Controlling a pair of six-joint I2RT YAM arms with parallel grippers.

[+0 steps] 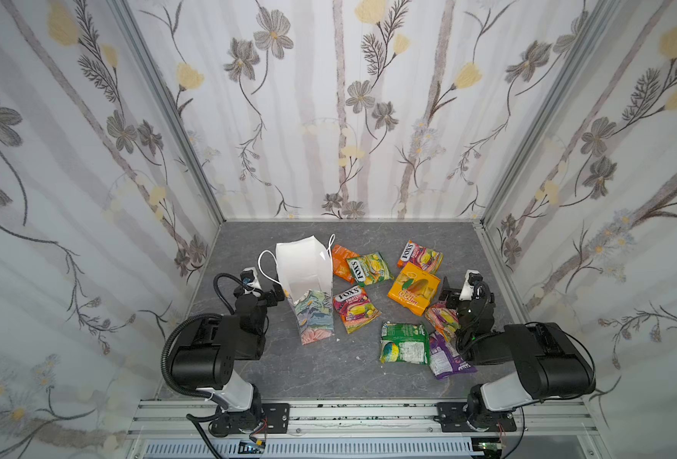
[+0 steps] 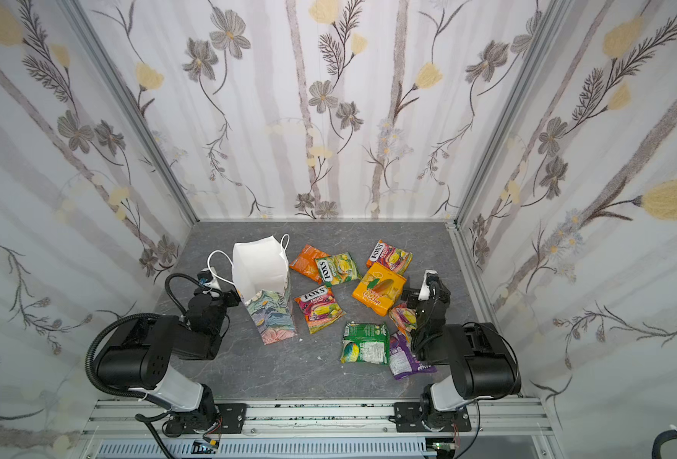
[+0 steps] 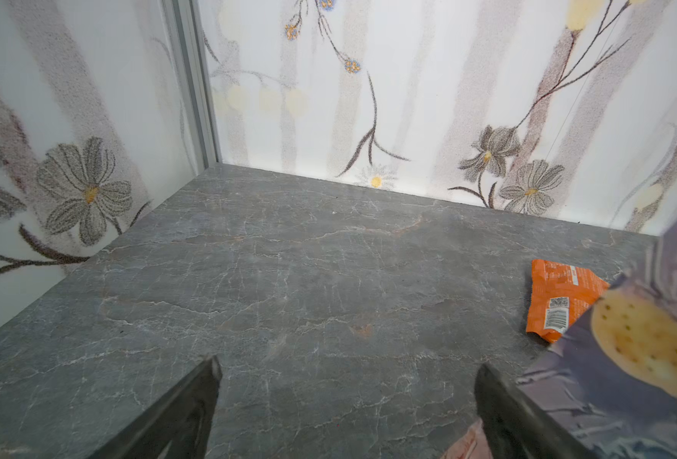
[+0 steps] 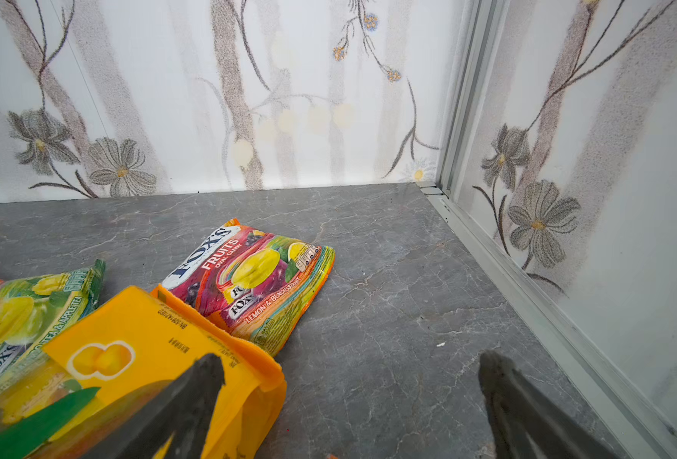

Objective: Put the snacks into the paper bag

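The paper bag (image 1: 316,318) (image 2: 273,318) stands upright with its white mouth open, left of centre in both top views. Snacks lie to its right: an orange packet (image 1: 341,263), a yellow-green packet (image 1: 369,270), a pink packet (image 1: 355,309), a flat orange-yellow box (image 1: 413,289), a green packet (image 1: 405,343) and a purple packet (image 1: 446,355). My left gripper (image 1: 274,296) (image 3: 346,369) is open and empty, right beside the bag (image 3: 646,318). My right gripper (image 1: 447,293) (image 4: 348,369) is open and empty, one finger over the box's (image 4: 150,349) edge.
Another FOX'S packet (image 4: 249,278) (image 1: 420,254) lies beyond the box, and one more (image 1: 442,320) sits partly under the right arm. Floral walls close in three sides. A metal rail (image 4: 535,302) runs along the right wall. The bag's cord handles (image 1: 267,266) hang loose.
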